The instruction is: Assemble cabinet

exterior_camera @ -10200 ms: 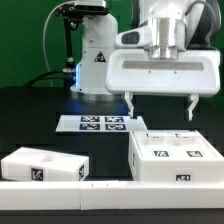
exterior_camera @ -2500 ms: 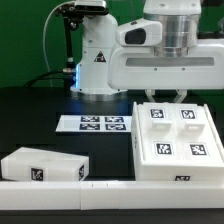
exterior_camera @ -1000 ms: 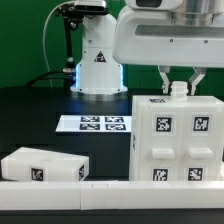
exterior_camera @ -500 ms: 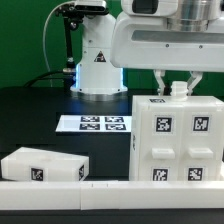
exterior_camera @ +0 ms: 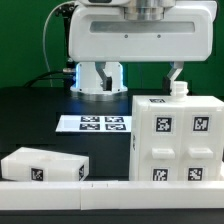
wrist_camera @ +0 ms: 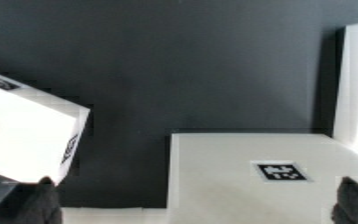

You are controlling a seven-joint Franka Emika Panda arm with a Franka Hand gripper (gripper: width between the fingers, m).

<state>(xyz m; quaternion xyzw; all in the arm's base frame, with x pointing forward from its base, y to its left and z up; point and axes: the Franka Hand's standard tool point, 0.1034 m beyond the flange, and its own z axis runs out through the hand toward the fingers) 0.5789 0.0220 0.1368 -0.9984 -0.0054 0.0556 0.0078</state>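
In the lower left we see a loose block (exterior_camera: 45, 165); lower right, the cabinet (exterior_camera: 175, 140) stands upright, tagged face toward us. Above it, across the frame's top, the gripper (wrist_camera: 197, 203) hangs spread and empty, one finger (exterior_camera: 175, 72) just over the cabinet's top edge.

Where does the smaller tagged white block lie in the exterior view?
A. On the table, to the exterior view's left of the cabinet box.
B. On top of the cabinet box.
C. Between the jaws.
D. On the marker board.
A: the white block lies on the table, apart from the cabinet box at the exterior view's right and nearer the camera than the marker board.
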